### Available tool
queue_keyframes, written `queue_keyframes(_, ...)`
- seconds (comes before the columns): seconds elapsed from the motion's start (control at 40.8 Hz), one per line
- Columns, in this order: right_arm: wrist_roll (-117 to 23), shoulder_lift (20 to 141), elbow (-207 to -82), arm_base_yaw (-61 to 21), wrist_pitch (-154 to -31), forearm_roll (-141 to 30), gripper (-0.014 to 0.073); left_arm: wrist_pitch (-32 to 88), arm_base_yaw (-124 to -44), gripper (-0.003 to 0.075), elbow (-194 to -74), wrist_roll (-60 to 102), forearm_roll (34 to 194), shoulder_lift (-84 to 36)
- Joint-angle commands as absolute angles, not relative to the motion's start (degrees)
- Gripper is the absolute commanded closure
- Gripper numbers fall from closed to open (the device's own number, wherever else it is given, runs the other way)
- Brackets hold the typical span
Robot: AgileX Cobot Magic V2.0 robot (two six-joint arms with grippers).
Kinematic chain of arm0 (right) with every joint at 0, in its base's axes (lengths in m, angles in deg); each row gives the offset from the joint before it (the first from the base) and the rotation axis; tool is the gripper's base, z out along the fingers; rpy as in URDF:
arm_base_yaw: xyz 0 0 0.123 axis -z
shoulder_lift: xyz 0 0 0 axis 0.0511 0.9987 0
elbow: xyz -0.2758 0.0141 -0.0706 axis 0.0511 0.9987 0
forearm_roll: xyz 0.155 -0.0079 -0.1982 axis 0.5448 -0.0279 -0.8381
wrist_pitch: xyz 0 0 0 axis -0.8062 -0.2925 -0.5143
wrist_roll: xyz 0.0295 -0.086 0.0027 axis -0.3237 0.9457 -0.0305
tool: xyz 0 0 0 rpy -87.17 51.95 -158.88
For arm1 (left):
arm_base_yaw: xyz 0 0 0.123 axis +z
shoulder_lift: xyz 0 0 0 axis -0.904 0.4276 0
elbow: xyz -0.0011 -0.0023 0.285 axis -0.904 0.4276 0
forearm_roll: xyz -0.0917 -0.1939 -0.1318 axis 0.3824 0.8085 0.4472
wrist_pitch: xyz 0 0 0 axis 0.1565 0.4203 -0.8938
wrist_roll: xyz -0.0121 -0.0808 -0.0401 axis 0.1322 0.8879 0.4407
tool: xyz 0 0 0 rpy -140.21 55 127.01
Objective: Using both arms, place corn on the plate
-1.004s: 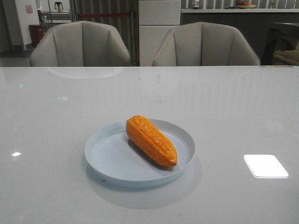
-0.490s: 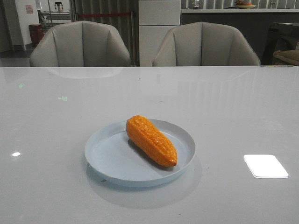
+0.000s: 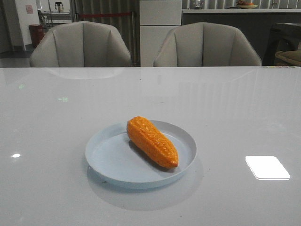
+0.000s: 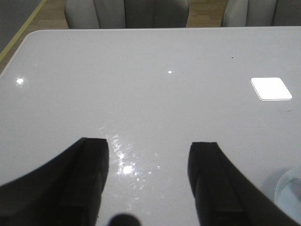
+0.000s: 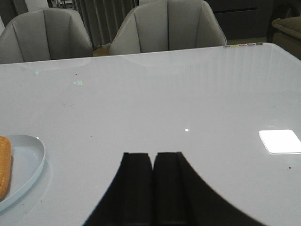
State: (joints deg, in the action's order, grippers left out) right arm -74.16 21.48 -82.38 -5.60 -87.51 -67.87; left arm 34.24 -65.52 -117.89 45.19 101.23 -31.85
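Note:
The orange corn (image 3: 151, 141) lies on the pale blue plate (image 3: 108, 162) in the middle of the table, thick end toward the far side, tip toward the right front. Neither arm shows in the front view. In the left wrist view my left gripper (image 4: 149, 148) is open and empty over bare table, with the plate's rim (image 4: 290, 186) at the frame's edge. In the right wrist view my right gripper (image 5: 153, 157) is shut and empty, and the plate (image 5: 29, 162) with the corn (image 5: 4, 165) lies off to the side, apart from it.
The glossy white table (image 3: 225, 108) carries bright light reflections (image 3: 267, 167). Two grey chairs (image 3: 81, 44) (image 3: 206, 45) stand behind its far edge. A counter and cabinets are farther back.

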Motion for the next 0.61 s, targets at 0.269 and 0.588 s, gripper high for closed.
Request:
queue_keyframes(0.269,-73.89,20.51,-83.68,-5.12,-83.01,-67.69,0.0525,24.91,-65.85,0.0559,-113.54,45.35,96.53,-39.74)
queue_keyframes(0.588,-73.89,20.51,-83.68,-5.12,-83.01,-67.69,0.0525,19.12,-65.85,0.0624,-104.48,45.67,89.39,-58.94)
